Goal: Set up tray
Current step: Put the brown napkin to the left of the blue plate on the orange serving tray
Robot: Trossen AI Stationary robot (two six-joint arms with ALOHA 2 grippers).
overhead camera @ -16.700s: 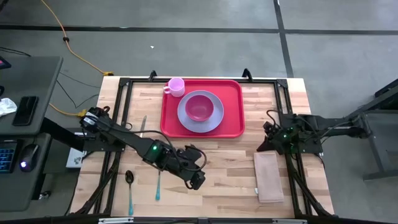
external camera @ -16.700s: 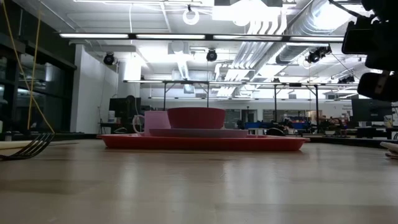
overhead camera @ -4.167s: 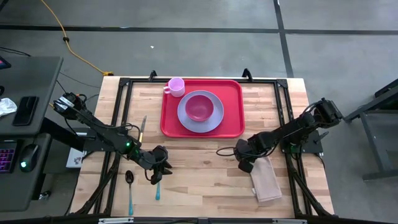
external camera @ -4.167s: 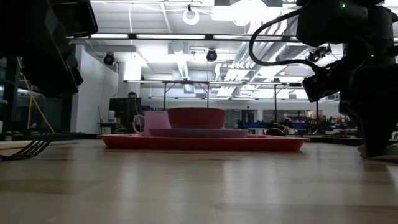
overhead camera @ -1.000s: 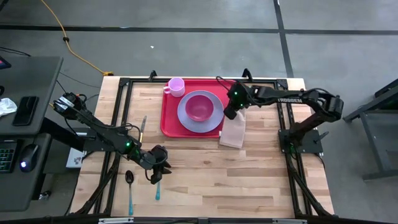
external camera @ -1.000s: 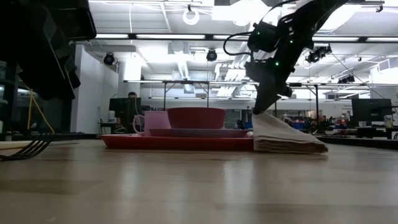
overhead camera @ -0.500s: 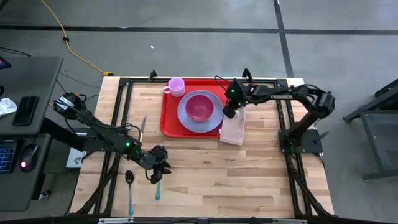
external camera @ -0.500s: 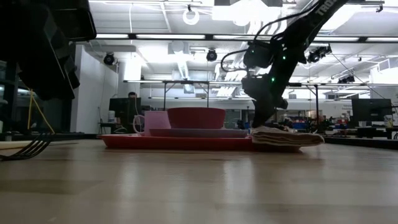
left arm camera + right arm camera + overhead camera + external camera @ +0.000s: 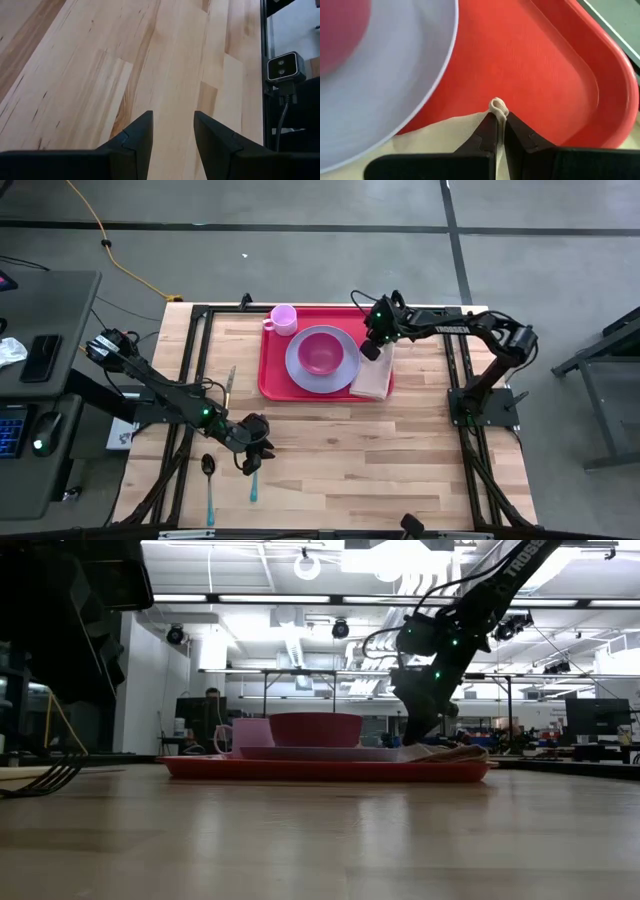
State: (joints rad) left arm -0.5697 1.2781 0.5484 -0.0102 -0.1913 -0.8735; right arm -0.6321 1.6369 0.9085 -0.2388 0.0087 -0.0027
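Note:
The red tray (image 9: 275,370) lies at the table's far middle and carries a lavender plate (image 9: 298,370) with a pink bowl (image 9: 320,352) and a pink cup (image 9: 284,318). A tan napkin (image 9: 373,378) lies on the tray's right part, beside the plate. My right gripper (image 9: 372,348) is shut on the napkin's far end; the low view shows this gripper (image 9: 420,732) low over the tray (image 9: 320,769). My left gripper (image 9: 255,452) hovers open over bare wood near the table's near left (image 9: 172,125), close to a teal fork (image 9: 253,482). My right gripper (image 9: 500,124) pinches a bunched fold (image 9: 497,105) at the napkin's far edge between its two fingertips. The fingers come from above, slanting down. The rest of the napkin (image 9: 452,752) slopes down from the gripper to the tray's near rim.
A spoon (image 9: 208,478) and the teal fork lie near the left near edge, and a knife (image 9: 229,385) lies left of the tray. The wood between the tray and the near edge is bare. The plate's rim (image 9: 420,85) sits close beside the napkin.
My right gripper has moved toward the far edge and down, still shut on the napkin. The napkin, which hung tilted with its lower end on the table by the tray's right rim, has been drawn onto the tray.

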